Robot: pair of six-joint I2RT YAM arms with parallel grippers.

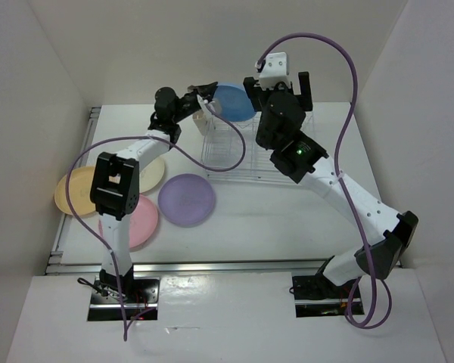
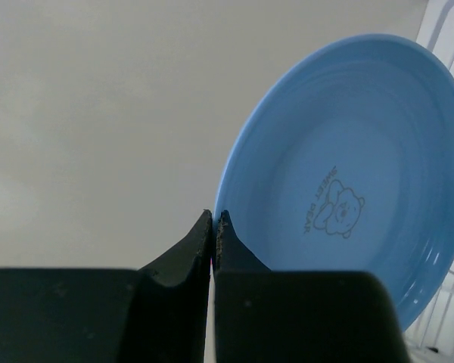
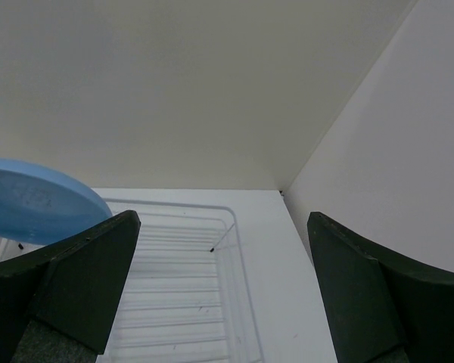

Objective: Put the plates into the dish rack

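Note:
My left gripper [image 1: 206, 97] is shut on the rim of the blue plate [image 1: 233, 102] and holds it tilted over the far left end of the dish rack [image 1: 242, 160]. In the left wrist view the jaws [image 2: 213, 216] are pressed together at the plate's [image 2: 348, 166] left rim. My right gripper [image 1: 278, 91] is open and empty above the rack's far right part; its wrist view shows the rack wires [image 3: 181, 287] and the blue plate [image 3: 30, 204] at the left. The purple [image 1: 186, 200], pink [image 1: 141, 221], yellow-orange [image 1: 70, 190] and cream [image 1: 154, 171] plates lie flat on the table at the left.
A small cream cutlery cup [image 1: 203, 123] sits at the rack's left end, under my left gripper. White walls enclose the table at the back [image 1: 212, 45] and on both sides. My left arm crosses over the cream and pink plates.

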